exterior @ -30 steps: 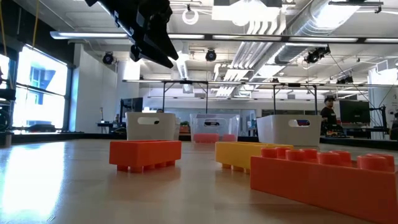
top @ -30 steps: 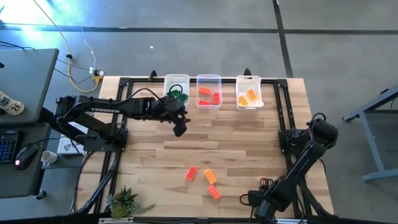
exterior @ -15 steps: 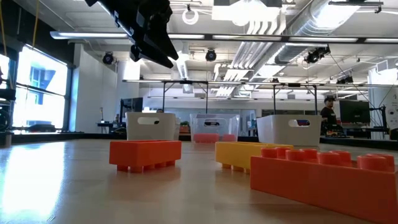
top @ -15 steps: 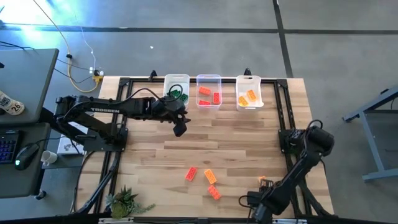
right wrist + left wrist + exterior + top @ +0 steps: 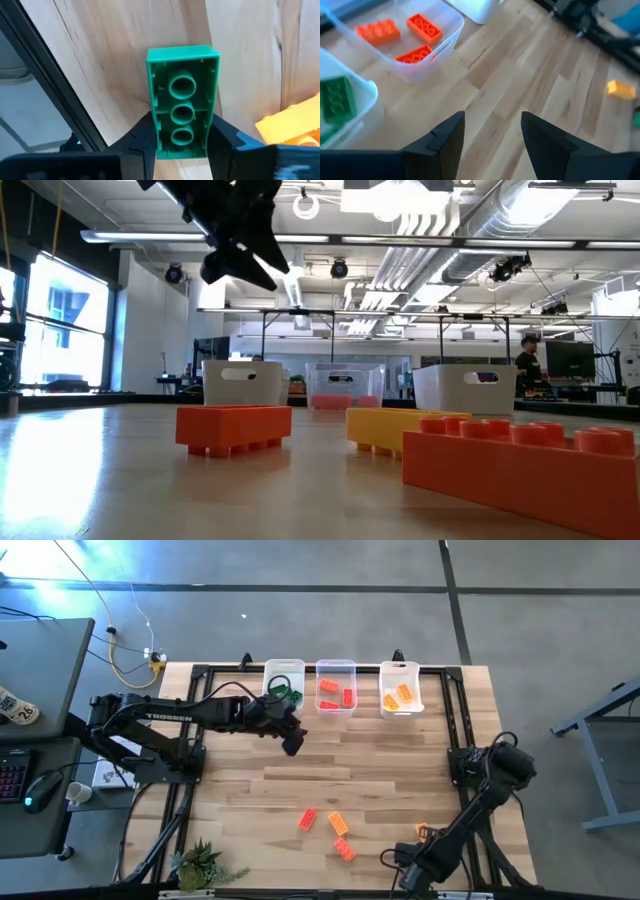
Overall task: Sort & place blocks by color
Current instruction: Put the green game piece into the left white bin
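Three bins stand at the far edge: a white one with green bricks [image 5: 284, 686], a clear one with red bricks [image 5: 336, 686] and a white one with orange bricks [image 5: 400, 688]. My left gripper [image 5: 291, 743] hangs open and empty above the table, just in front of the green bin. My right gripper [image 5: 402, 860] is at the near edge, shut on a green brick [image 5: 182, 100]. A red brick [image 5: 307, 819], an orange brick [image 5: 338, 824], a red brick [image 5: 344, 849] and an orange brick [image 5: 423, 831] lie flat on the table. My right gripper pinches the green brick between its two fingers [image 5: 145, 137], on the two long sides [image 5: 156, 131] at the end nearest the wrist. The brick sticks out ahead of the fingers, its hollow underside toward the wrist camera. Whether it is clear of the wood, I cannot tell.
A dark frame rail [image 5: 460, 740] runs along the table's right side beside the right arm, another [image 5: 195, 740] along the left. A small plant [image 5: 205, 865] lies at the near left corner. Bare wood [image 5: 380, 760] spreads across the table's middle.
My right gripper has gone a little toward the table's left edge along the near edge, now shut on the green brick. My left gripper has turned a little, staying open.
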